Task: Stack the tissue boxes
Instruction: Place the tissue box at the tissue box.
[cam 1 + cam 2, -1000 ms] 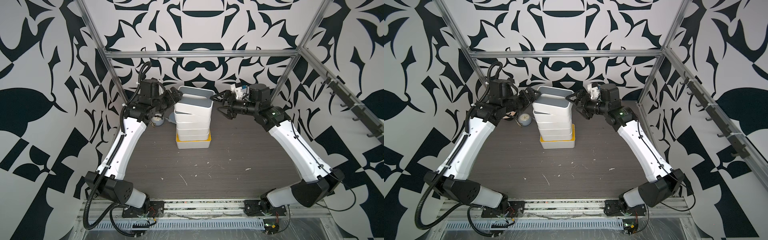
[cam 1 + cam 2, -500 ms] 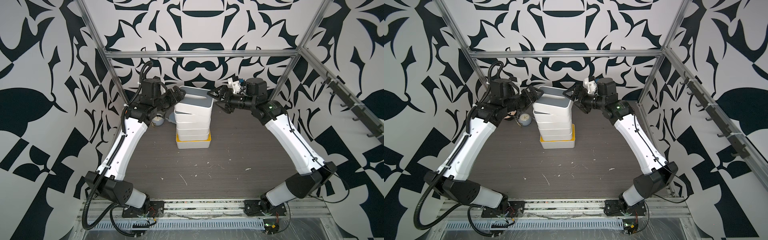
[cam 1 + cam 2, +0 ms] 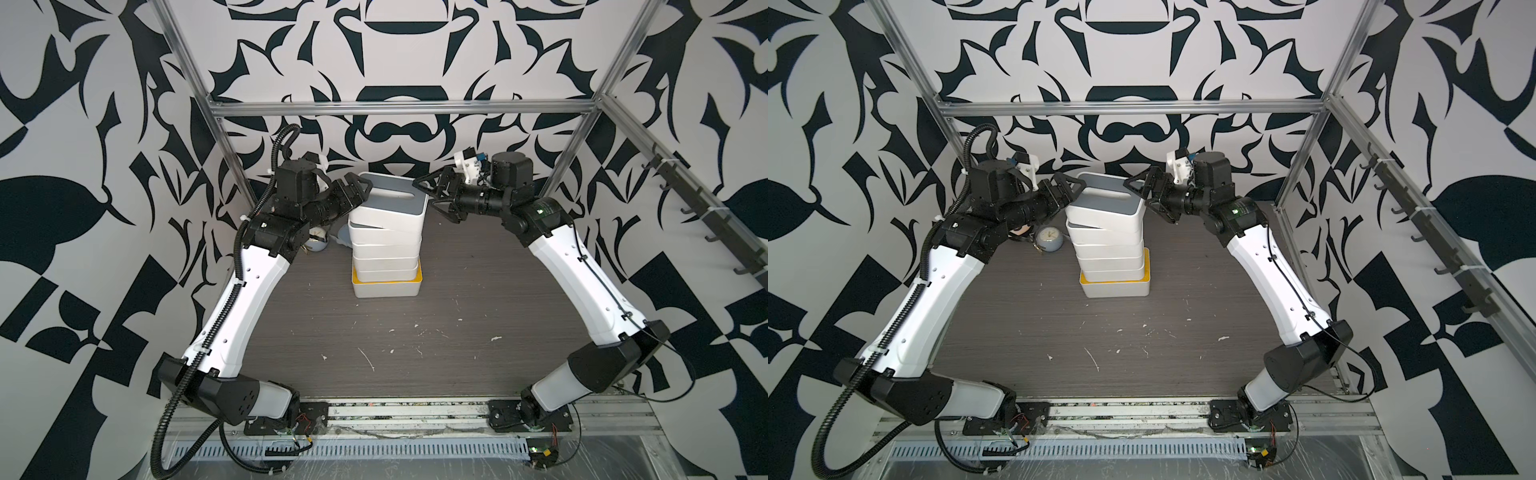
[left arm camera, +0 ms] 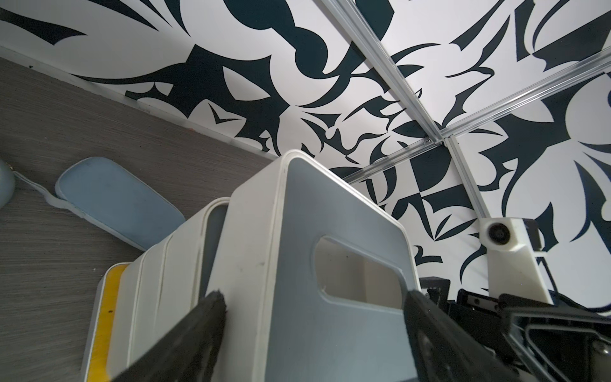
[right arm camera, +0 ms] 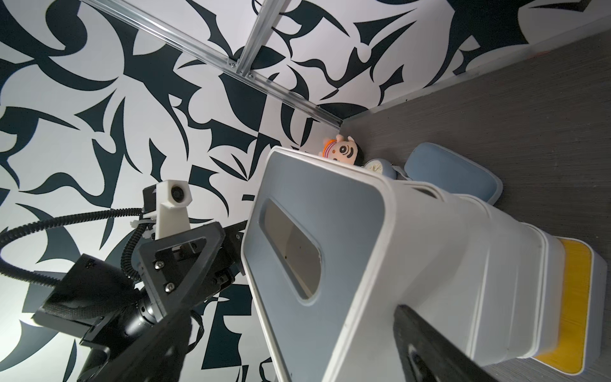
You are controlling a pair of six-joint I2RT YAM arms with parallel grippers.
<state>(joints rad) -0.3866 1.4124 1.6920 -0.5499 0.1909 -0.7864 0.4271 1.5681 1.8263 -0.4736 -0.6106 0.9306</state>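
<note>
The tilted white tissue box with grey slotted lid (image 3: 392, 203) tops the stack (image 3: 384, 257), its long axis pointing at both tools. The left tool (image 3: 360, 192), jaws wide, straddles one end, grip unclear; the right tool (image 3: 429, 199), open and empty, faces the other.

Six white tissue boxes (image 3: 384, 253) stand in one stack. Counted by lid colour, there is one yellow-lidded box (image 3: 384, 289) at the bottom of the stack, one grey-lidded top box (image 3: 390, 199) and a second grey lid (image 4: 215, 241) just under it. The other three lids are hidden. Beside the stack lie one blue-grey pouch (image 4: 119, 201), one small round clock (image 3: 1049, 240) and one plush doll (image 5: 342, 150). Two robot arms flank the stack: one left arm (image 3: 253, 291) and one right arm (image 3: 577, 270).
</note>
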